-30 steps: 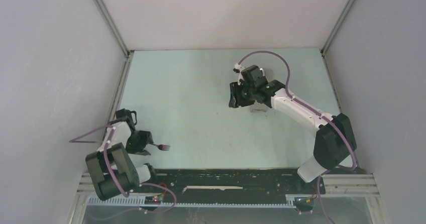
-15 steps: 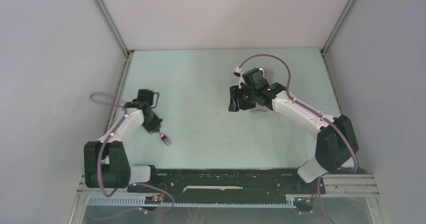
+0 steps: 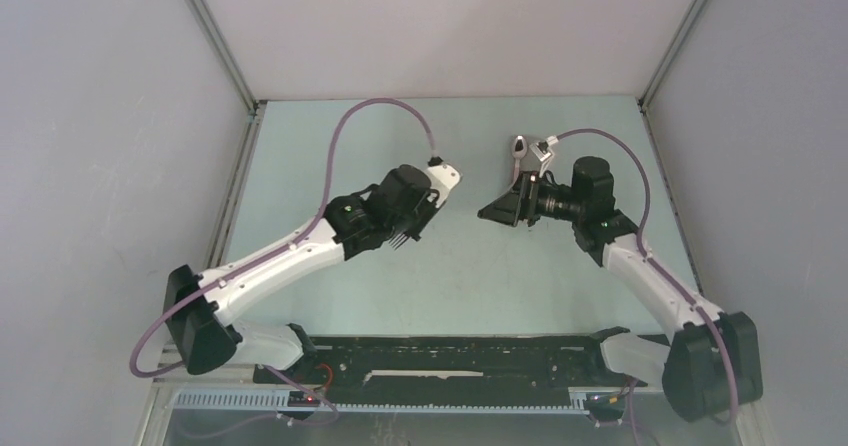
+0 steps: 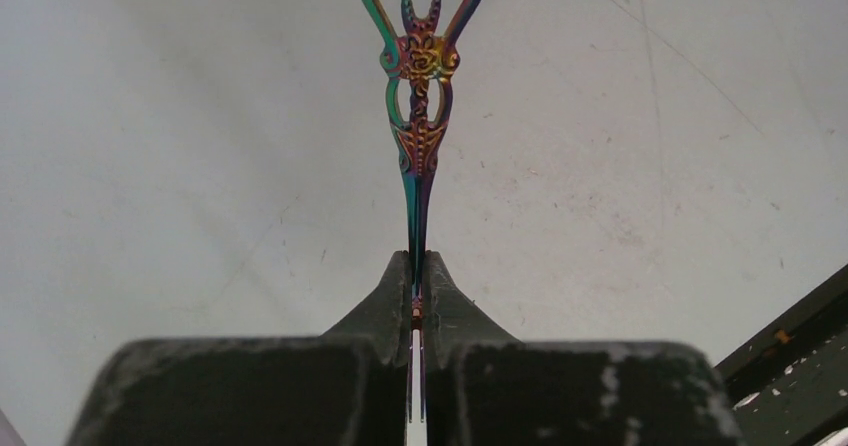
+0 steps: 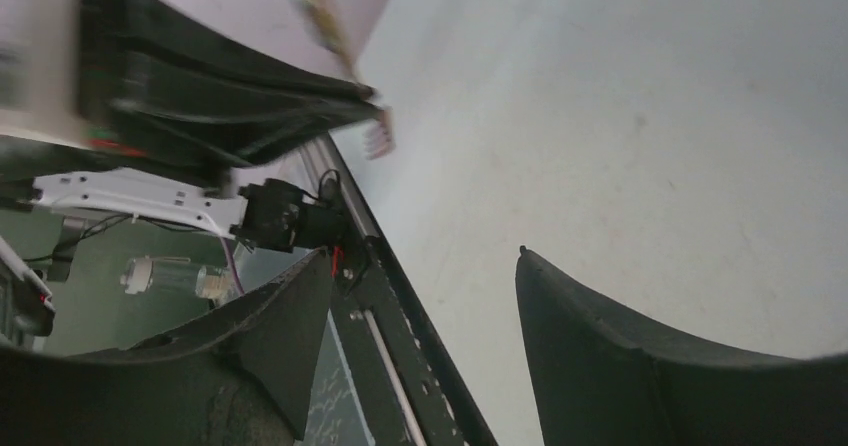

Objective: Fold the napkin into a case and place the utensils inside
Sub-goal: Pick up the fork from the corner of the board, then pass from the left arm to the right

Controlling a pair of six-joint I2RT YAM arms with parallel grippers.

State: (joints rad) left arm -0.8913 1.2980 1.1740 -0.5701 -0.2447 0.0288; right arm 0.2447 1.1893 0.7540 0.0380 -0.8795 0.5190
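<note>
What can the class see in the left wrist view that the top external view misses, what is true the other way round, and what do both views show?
Left wrist only: the fork has an ornate, openwork, rainbow-tinted stem. The left gripper is pinched shut on its thin part. Fine scuffs mark the table.
Top external only: both arms in full, the right gripper, a pale-bowled spoon near it, and the enclosure walls.
Both: the left gripper holding the fork over the pale table.
</note>
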